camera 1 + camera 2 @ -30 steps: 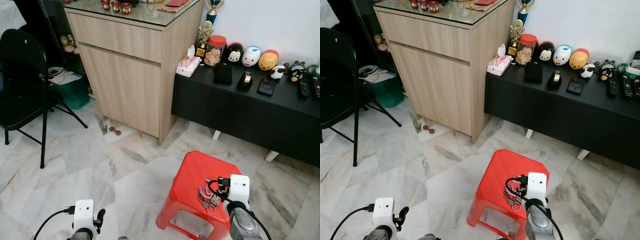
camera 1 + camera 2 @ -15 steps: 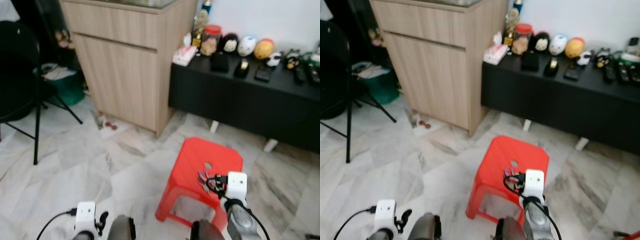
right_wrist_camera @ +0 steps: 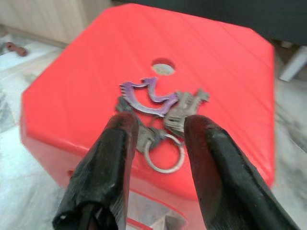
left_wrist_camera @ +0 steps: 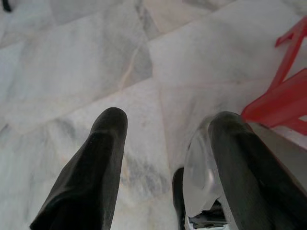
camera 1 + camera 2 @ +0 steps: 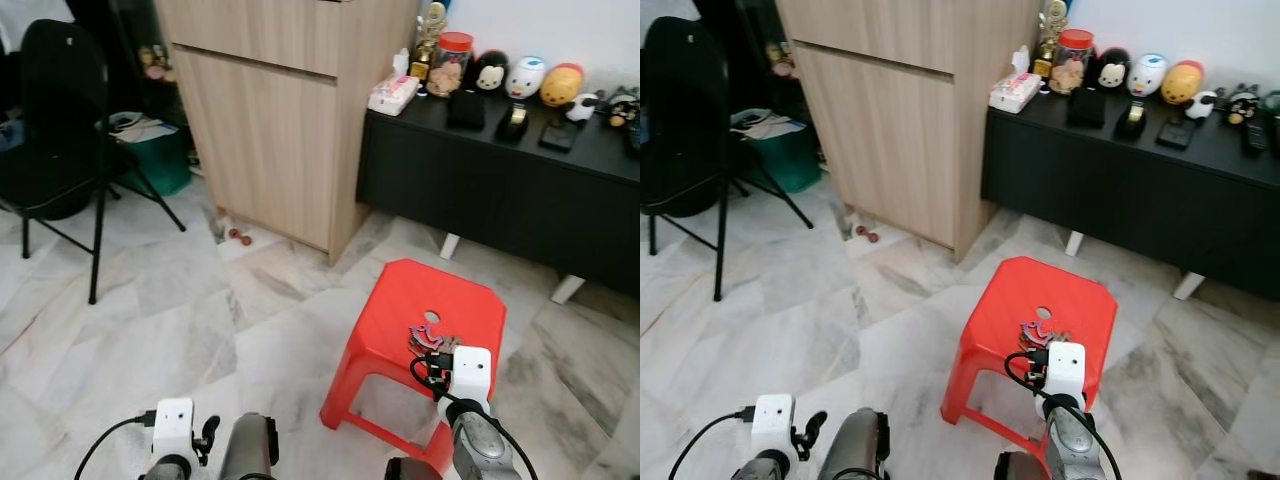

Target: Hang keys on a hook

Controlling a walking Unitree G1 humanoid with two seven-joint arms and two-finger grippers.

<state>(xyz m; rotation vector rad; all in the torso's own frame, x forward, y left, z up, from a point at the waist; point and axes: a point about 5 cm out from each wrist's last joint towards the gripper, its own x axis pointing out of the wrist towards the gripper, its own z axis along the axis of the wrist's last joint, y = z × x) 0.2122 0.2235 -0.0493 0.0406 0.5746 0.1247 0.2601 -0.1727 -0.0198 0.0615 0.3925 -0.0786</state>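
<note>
Lining up on the keys (image 3: pixel 158 112) is where I am: the pickup step, with nothing hung and no hook that I can make out anywhere. The bunch lies flat on the red stool (image 5: pixel 400 310), lower right of the head views, just this side of the small hole in the seat. It has a purple bird-shaped fob, a few keys and a plain ring nearest me.

My right end effector (image 3: pixel 158 143) hovers just short of the bunch, fingers apart, one to each side of the ring, and I see nothing between them yet. From the head view it sits at the near edge of the stool (image 5: pixel 1040 362).

My left end effector (image 4: pixel 163 158) hangs idle over the marble floor (image 4: pixel 86 62) at lower left, fingers also apart and empty.

Next, I judge, I must ease the right arm forward and down until the fingers bracket the ring or the fob, then close. The bunch is flat and loose, so a shallow approach may just push it across the smooth plastic. After that I need to find the hook.
</note>
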